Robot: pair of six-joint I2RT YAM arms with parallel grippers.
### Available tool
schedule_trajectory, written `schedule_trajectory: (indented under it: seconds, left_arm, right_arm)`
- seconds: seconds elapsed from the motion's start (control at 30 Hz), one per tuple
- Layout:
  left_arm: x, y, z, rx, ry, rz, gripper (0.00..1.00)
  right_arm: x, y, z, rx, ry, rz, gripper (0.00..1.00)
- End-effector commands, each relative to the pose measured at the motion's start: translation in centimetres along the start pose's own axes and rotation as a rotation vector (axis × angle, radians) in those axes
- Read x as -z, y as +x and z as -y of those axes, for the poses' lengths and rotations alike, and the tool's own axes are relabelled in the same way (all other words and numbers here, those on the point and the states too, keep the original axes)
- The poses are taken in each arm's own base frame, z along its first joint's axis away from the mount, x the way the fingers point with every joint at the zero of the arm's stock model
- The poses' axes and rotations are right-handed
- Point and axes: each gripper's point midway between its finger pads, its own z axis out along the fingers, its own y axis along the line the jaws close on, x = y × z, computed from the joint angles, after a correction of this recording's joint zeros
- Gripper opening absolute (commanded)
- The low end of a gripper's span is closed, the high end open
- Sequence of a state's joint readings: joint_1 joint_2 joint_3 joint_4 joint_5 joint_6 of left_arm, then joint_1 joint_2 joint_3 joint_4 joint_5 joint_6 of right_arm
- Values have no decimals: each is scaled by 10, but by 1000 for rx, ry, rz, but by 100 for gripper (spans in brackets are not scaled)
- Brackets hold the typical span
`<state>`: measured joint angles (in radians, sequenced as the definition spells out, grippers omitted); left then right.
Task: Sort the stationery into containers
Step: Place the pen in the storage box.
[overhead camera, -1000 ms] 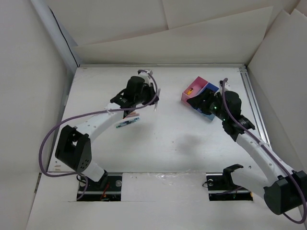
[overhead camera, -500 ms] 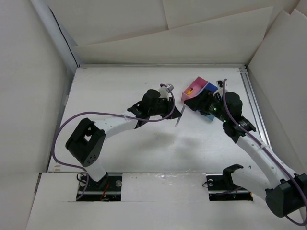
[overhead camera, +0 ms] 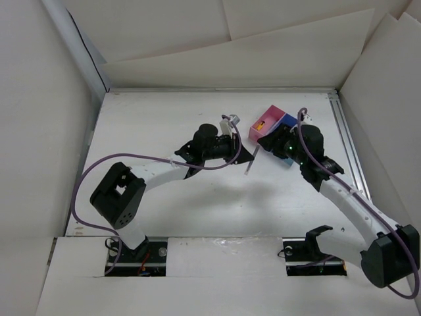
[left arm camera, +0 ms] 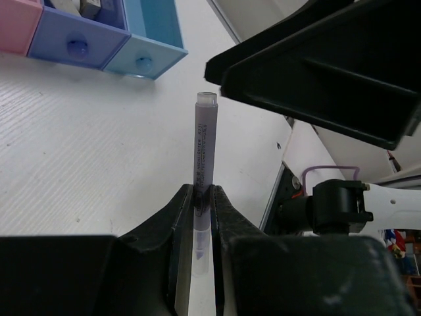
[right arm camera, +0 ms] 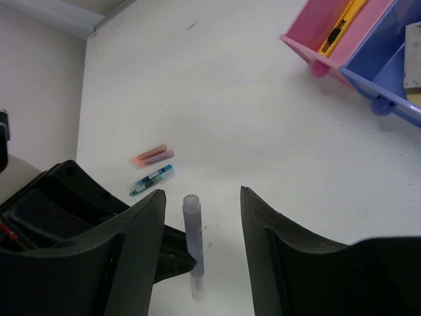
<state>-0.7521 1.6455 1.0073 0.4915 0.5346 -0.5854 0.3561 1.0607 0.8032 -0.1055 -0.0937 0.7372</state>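
We see left gripper [left arm camera: 202, 197] clamped on pen [left arm camera: 203, 141], mid-frame. Right gripper [right arm camera: 200, 210] open, jaws flanking pen top, not touching. Boxes [right arm camera: 299, 47] upper right.

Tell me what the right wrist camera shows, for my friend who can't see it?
A grey-purple pen stands between the open fingers of the right gripper, pinched low down by the left gripper. Beyond lie a few loose pens on the white table; top right, a pink box holds a yellow-black piece.
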Motion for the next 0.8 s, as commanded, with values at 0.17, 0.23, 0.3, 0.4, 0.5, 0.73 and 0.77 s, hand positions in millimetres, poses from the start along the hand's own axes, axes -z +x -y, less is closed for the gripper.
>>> schedule_trajectory:
  seconds: [0.17, 0.23, 0.3, 0.4, 0.5, 0.73, 0.77]
  left_arm:
    - [1, -9, 26, -56, 130, 23, 0]
    - [-1, -9, 27, -47, 137, 17, 0]
    - [-1, -11, 28, -52, 142, 23, 0]
    - [-3, -8, 25, -46, 136, 16, 0]
    - [-6, -10, 25, -40, 141, 21, 0]
    - [-13, -19, 26, -34, 148, 45, 0]
    - [-13, -19, 26, -34, 148, 45, 2]
  right_arm:
    - [-13, 9, -2, -2, 1, -39, 50]
    - [-13, 8, -3, -1, -5, -32, 46]
    - [-15, 11, -3, -2, -7, -46, 40]
    - [-17, 12, -4, -2, -14, -51, 33]
    - [-17, 12, -4, -13, -14, -51, 20]
    - [-19, 8, 6, -22, 36, -15, 0]
    - [-20, 5, 6, -31, 37, -2, 0]
